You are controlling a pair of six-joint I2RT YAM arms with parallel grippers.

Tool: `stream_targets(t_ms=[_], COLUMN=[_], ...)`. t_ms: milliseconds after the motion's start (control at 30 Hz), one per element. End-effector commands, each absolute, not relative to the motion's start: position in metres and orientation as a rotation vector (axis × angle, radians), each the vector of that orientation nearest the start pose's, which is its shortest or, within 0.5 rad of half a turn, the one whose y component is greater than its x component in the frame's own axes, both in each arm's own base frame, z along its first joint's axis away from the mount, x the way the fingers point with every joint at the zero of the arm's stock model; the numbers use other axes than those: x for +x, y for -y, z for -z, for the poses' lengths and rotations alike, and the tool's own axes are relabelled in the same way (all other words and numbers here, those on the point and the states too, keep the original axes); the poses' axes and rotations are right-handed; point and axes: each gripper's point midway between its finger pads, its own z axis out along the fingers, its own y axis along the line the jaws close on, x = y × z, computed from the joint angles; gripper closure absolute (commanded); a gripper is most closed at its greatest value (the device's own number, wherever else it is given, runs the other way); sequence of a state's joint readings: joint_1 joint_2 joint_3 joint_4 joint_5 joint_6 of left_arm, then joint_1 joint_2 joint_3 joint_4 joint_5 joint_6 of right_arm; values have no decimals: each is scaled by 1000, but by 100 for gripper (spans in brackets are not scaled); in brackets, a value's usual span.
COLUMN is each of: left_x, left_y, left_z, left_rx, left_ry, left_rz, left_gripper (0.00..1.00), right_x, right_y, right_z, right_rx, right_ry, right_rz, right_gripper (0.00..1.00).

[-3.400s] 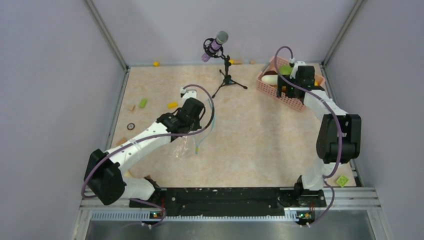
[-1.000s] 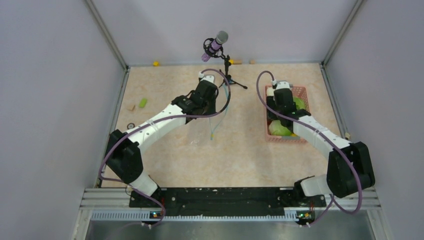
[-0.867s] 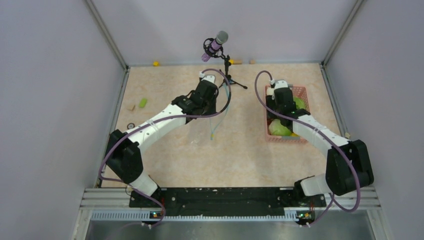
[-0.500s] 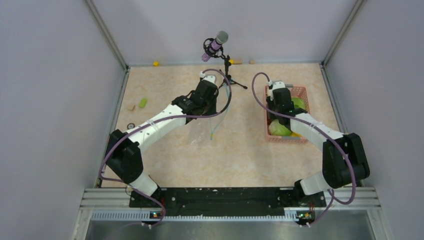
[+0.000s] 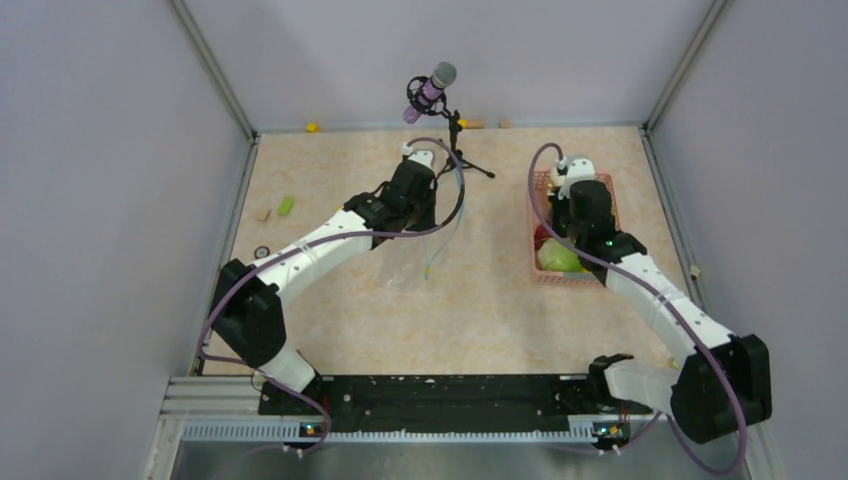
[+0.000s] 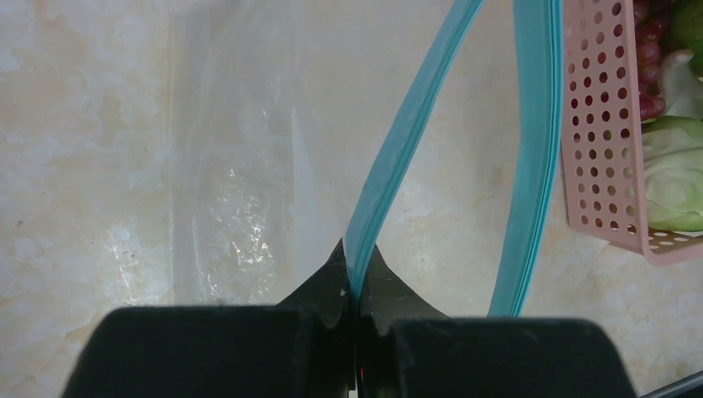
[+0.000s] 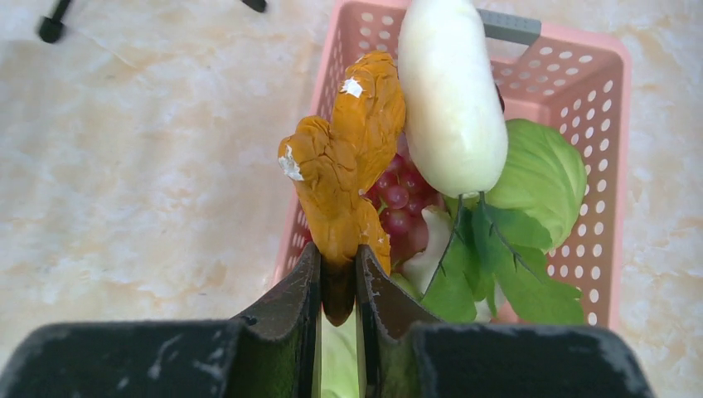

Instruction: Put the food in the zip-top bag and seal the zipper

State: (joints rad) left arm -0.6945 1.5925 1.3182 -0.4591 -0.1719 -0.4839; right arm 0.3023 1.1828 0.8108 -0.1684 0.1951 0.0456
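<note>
**Bag** (image 6: 232,149): Clear thin film, judged very light, limp and slippery. It will sag and fold unless the mouth is held apart. The best hold is the stiffer blue zipper (image 6: 406,141) along the mouth, not the film. The left gripper (image 6: 356,278) has its fingers pressed together on one strip of that zipper, pinching it at the very tips. The film hangs ahead and to the left of the fingers. The free strip arcs off to their right, so the mouth gapes.

**Basket** (image 7: 597,58): Pink, perforated, rigid. It lies directly ahead of the right fingers. From the left wrist it sits beyond the free strip, apart from the bag. The rest of the food is in it.

**Cabbage** (image 7: 543,166): Broad and rounded, and would likely need wide-spread fingers. It is ahead and right of the right fingers.

**White vegetable** (image 7: 452,99): Smooth and oblong, judged prone to slipping. Take it across the middle. It lies just right of the held piece.

**Leaves** (image 7: 506,274): Thin and floppy, just right of the fingertips.

**Orange piece** (image 7: 344,166): Knobbly and probably light, and the lumps give purchase. The right gripper (image 7: 338,269) has its fingers nearly closed, pinching the narrow lower end. The piece stands out ahead of the tips, over the basket's left wall. Held by one end, it may pivot. Whether it is clear of the red grapes (image 7: 394,207) behind it cannot be told.
</note>
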Motion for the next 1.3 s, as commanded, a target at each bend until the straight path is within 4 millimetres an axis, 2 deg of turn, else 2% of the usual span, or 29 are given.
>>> stream_targets(t_ms=[0,133,233,333,467,533,633,800,900,1100,1267], left_x=[349,350,350,351,354,354,353,353,352,349,343], left_y=[277,270,268,271,271,271,272,270,268,267,267], left_z=[-204,-205,-204,-204,-206,-207,-209,-211,-211,-215,-218], left_rx=[121,98,83,80,76,71,72,60,54,66,127], left_ry=[-2235,-2241,-2243,-2240,-2230,-2229,-2224,-2217,-2211,-2196,-2186], left_rz=[480,438,429,440,440,439,454,450,448,463,474], left_gripper=[100,100,100,100,100,100,100,100,100,100,100], right_x=[338,325,316,303,265,247,236,236,242,277,293], right_y=[-83,-95,-114,-150,-205,-222,-238,-258,-263,-253,-243], right_z=[-190,-214,-230,-254,-291,-302,-312,-303,-294,-257,-244], right_rx=[-130,-165,-208,-299,-513,-581,-613,-633,-600,-395,-287], right_ry=[-2023,-1933,-1895,-1816,-1643,-1578,-1546,-1624,-1692,-1902,-1986], right_rz=[-110,-216,-352,-587,-1003,-1179,-1328,-1413,-1443,-1264,-1157], right_gripper=[100,100,100,100,100,100,100,100,100,100,100])
